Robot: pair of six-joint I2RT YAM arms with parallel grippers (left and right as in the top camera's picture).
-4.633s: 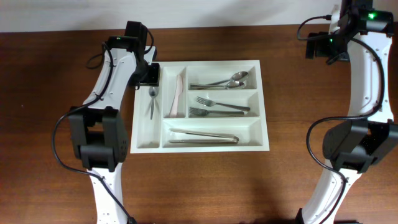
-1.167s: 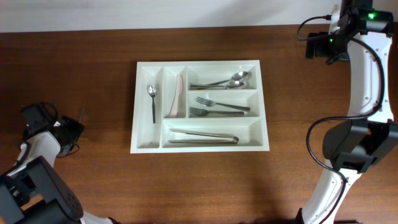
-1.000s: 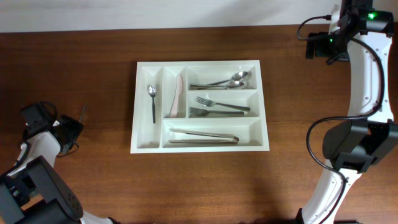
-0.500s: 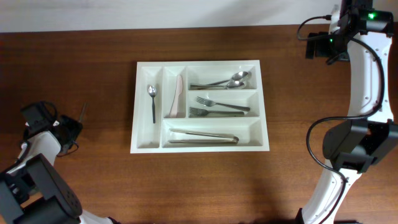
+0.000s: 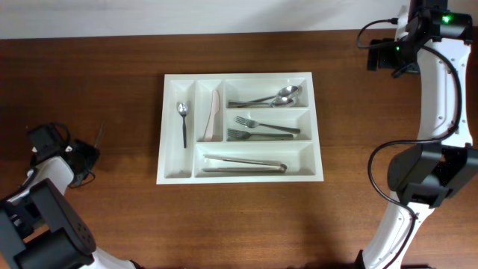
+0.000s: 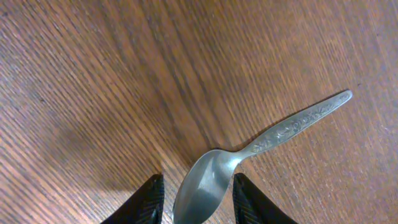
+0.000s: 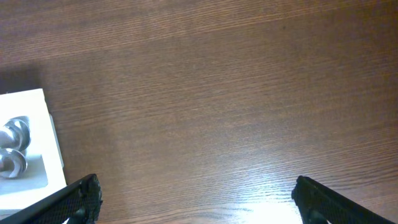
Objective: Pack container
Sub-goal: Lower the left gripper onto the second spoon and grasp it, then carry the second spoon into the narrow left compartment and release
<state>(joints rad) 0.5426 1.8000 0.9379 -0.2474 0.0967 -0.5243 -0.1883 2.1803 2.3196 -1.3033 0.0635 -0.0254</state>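
left gripper (image 6: 199,200) sits low over the wood near the table's left edge, its two dark fingertips (image 6: 152,199) drawn in narrow on either side of the bowl of a spoon (image 6: 280,130). i cannot tell whether they actually pinch it. right gripper (image 7: 199,202) hangs at the far right corner with its jaws spread wide and nothing between them, only bare wood below.

the table (image 5: 239,224) is dark brown wood with a clear grain, and a pale wall (image 5: 224,15) runs along its far edge.

the container (image 5: 239,75) lies flat in the middle of the table, well apart from both grippers. its long axis runs left to right across the overhead view, with the two narrow compartments at its left end.

inside, tongs (image 5: 243,163) lie along the long near compartment, two forks (image 5: 258,128) in the middle crosswise one and two large spoons (image 5: 272,97) in the far one. a pale knife (image 5: 213,116) and a small spoon (image 5: 183,123) fill the narrow ones.

the loose spoon lies on the wood, its patterned handle pointing away from the fingers.
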